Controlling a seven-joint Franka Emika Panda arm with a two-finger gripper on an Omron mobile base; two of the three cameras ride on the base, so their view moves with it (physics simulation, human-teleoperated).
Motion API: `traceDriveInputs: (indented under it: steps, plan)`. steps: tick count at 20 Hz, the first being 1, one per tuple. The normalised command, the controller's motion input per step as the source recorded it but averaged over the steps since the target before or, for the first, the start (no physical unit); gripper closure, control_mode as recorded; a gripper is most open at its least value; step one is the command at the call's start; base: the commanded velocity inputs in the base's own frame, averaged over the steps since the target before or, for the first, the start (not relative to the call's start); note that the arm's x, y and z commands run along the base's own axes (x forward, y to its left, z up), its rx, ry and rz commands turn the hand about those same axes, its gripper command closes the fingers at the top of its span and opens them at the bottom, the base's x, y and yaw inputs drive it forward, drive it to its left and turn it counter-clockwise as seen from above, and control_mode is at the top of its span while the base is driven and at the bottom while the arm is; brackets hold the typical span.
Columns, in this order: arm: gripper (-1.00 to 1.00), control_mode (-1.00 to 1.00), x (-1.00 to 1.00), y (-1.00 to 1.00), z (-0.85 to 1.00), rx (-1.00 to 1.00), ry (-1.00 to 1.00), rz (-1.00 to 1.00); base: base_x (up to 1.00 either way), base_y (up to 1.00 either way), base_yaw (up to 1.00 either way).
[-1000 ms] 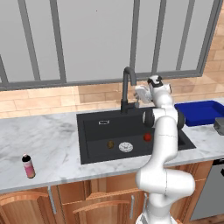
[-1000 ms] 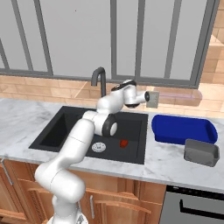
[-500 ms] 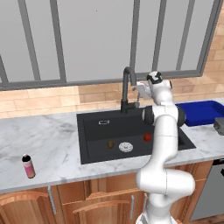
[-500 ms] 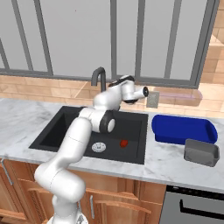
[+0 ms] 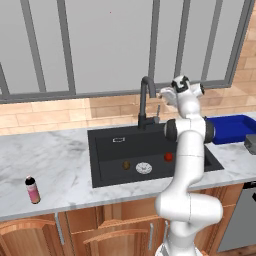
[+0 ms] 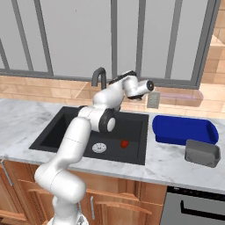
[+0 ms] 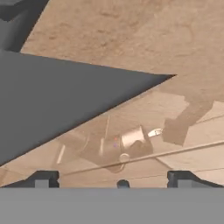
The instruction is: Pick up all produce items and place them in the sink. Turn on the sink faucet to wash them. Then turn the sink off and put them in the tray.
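The black sink [image 5: 107, 145] holds both produce items: a brownish-olive ball [image 5: 127, 164] left of the silver drain [image 5: 143, 167] and a red ball [image 5: 168, 157] to its right. The red ball [image 6: 124, 143] also lies on the sink [image 6: 57, 132] floor in the right base view. My gripper [image 5: 165, 93] hangs high above the basin, just right of the sink faucet [image 5: 145, 97], apart from it. In the hand view its fingertips [image 7: 43, 178] stand wide apart with nothing between them, facing the brick wall. The blue tray [image 6: 184, 129] sits on the counter right of the sink.
A pink bottle with a black cap [image 5: 32, 190] stands on the marble counter at the far left. A grey container [image 6: 202, 152] sits in front of the tray. A wall outlet [image 6: 153, 100] is behind the sink, under the window.
The jaws have gone from nearly shut to wide open. The hand has risen slightly beside the faucet. Both balls lie where they were.
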Motion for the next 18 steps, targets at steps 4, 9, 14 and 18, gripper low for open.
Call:
traceDriveInputs:
  steps: [4,9,14,18]
  plan:
    - [-1.00,-1.00,-0.19,-0.47,0.25,-0.05,0.01,-0.02,0.00,0.00,0.00]
    - [-1.00,-1.00,-0.87,-0.05,0.00,0.00,0.04,-0.01,0.00,0.00,0.00]
    - [-1.00,-1.00,-1.00,0.00,0.00,0.00,0.07,-0.02,0.00,0.00,0.00]
    - [-1.00,-1.00,-1.00,0.00,0.00,0.00,0.10,-0.03,0.00,0.00,0.00]
